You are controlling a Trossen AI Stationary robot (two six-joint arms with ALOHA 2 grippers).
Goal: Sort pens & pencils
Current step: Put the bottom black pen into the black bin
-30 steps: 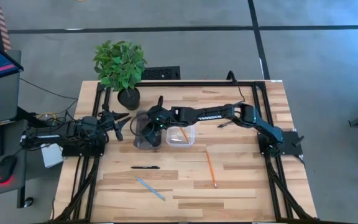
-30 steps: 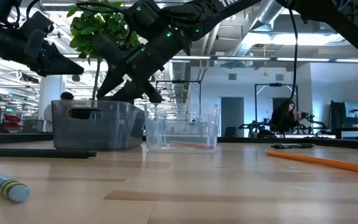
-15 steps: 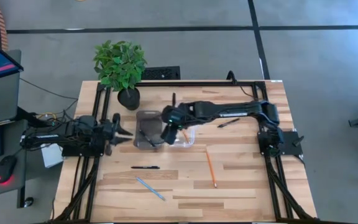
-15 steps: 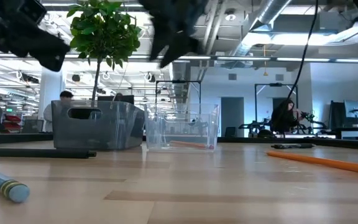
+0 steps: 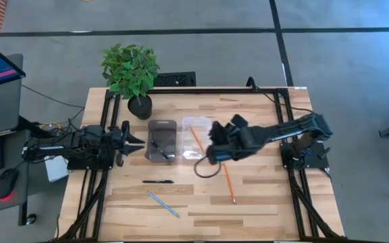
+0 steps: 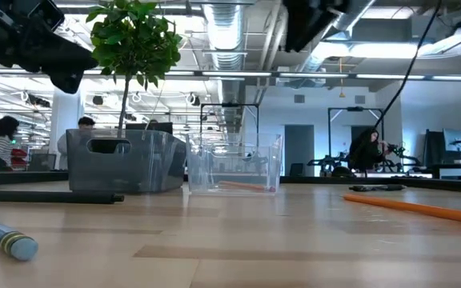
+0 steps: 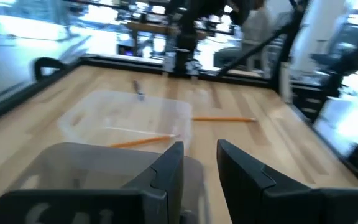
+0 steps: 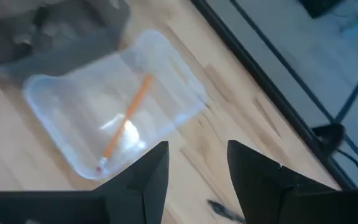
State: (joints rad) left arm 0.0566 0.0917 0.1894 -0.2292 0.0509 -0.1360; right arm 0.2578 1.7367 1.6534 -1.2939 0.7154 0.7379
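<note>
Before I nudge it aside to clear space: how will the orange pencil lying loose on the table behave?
The orange pencil looks thin and straight, so probably stiff and light. It lies flat on smooth wood table with nothing beside it, so a sideways push may roll it.

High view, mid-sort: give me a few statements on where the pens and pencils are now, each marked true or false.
1. An orange pencil lies in the clear tray. True.
2. The light blue pencil is in the grey tray. False: it lies on the table.
3. One black pen lies on the table. True.
4. The right gripper holds an orange pencil. False: its fingers are open and empty.
</note>
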